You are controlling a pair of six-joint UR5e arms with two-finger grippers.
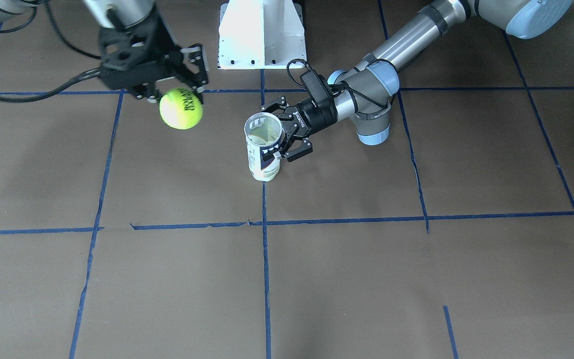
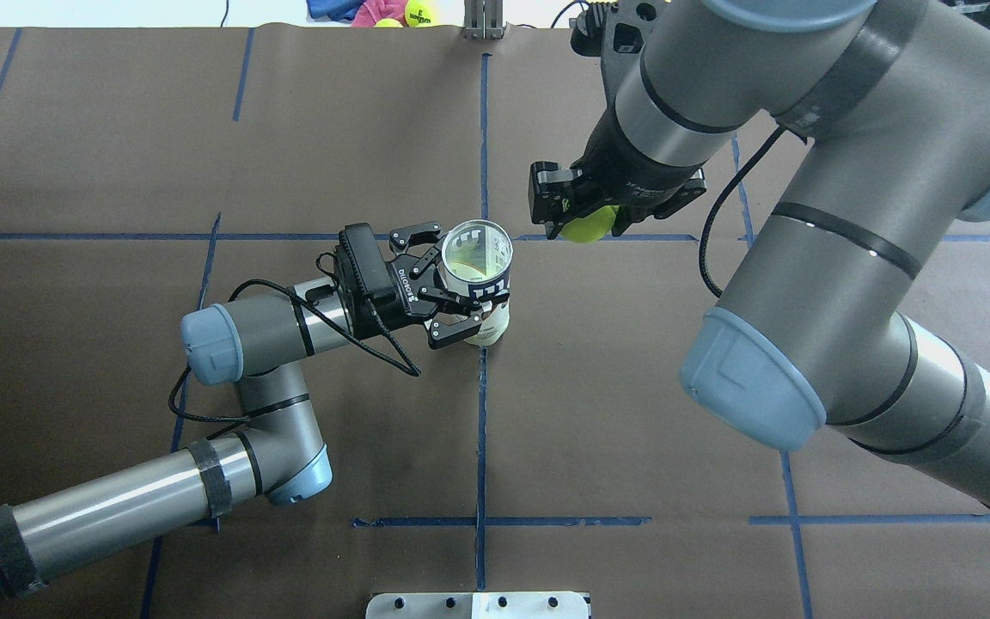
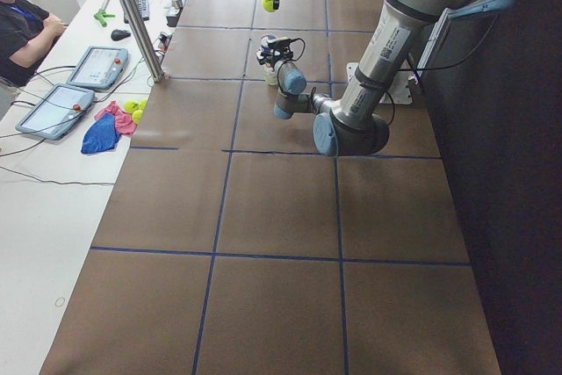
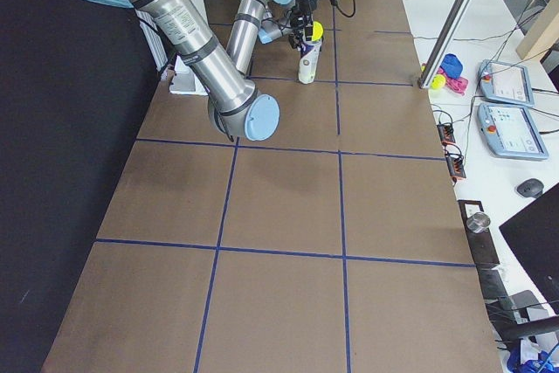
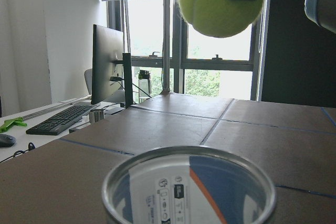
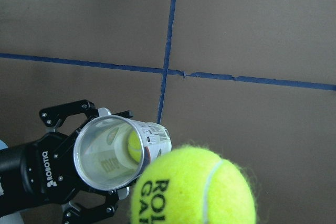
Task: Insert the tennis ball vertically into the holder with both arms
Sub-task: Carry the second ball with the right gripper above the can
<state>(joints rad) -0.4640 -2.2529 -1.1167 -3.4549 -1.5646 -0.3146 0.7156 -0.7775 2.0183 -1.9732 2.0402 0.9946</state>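
Observation:
The holder (image 1: 263,149) is a clear can with a navy and white label, standing upright and open-topped near the table's middle. My left gripper (image 2: 465,279) is shut on the holder (image 2: 479,258), one finger on each side. A yellow ball (image 6: 134,147) lies inside it. My right gripper (image 1: 170,92) is shut on a yellow tennis ball (image 1: 181,108) and holds it in the air, higher than the holder's rim (image 5: 189,182) and off to its side. The ball also shows in the overhead view (image 2: 588,226) and in the left wrist view (image 5: 220,1).
The white pedestal base (image 1: 262,35) stands at the robot's side of the table. Blue tape lines (image 1: 265,249) cross the brown surface. Beyond the far edge lie spare balls and cloths (image 2: 383,13). An operator (image 3: 22,15) sits by tablets (image 3: 95,68), and a metal pole (image 3: 132,15) stands there.

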